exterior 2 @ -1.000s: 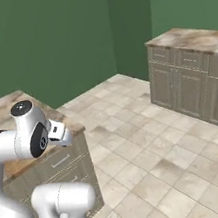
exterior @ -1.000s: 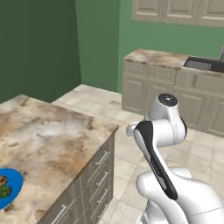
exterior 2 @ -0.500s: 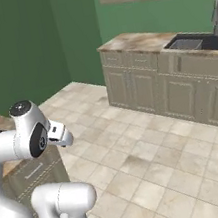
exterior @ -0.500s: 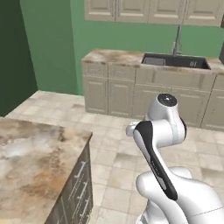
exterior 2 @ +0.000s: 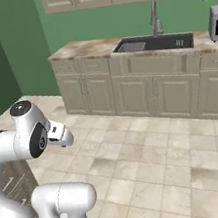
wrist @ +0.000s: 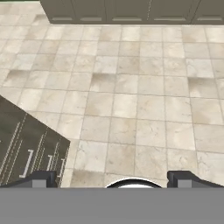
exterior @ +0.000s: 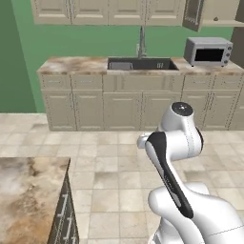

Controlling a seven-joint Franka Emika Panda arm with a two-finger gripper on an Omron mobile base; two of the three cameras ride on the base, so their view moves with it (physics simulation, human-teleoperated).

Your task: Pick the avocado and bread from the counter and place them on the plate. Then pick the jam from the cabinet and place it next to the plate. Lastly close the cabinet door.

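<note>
My gripper (wrist: 112, 178) is open, its two dark fingertips (wrist: 39, 178) wide apart over the tiled floor with nothing between them. The arm is folded close above the base, well away from any worktop. A corner of the marbled counter (exterior: 26, 195) with its drawers lies at the lower left of the left base view. At the upper right the cabinet door (exterior: 192, 14) stands swung open beside the cabinet (exterior: 224, 12), and a tiny dark speck (exterior: 217, 19) that may be the jam rests on its shelf. The avocado, bread and plate are out of view.
Across the tiled floor (exterior: 119, 162) runs a long worktop with a sink (exterior: 142, 64) and tap. A grey microwave (exterior: 208, 51) stands on its right end, under the open cabinet. Dark drawer fronts (wrist: 26, 153) sit at the hand view's lower left.
The base has turned, so both base views swung from the island to face the sink wall; the blue plate slid out at the left. The arm's pose and the open gripper look unchanged.
</note>
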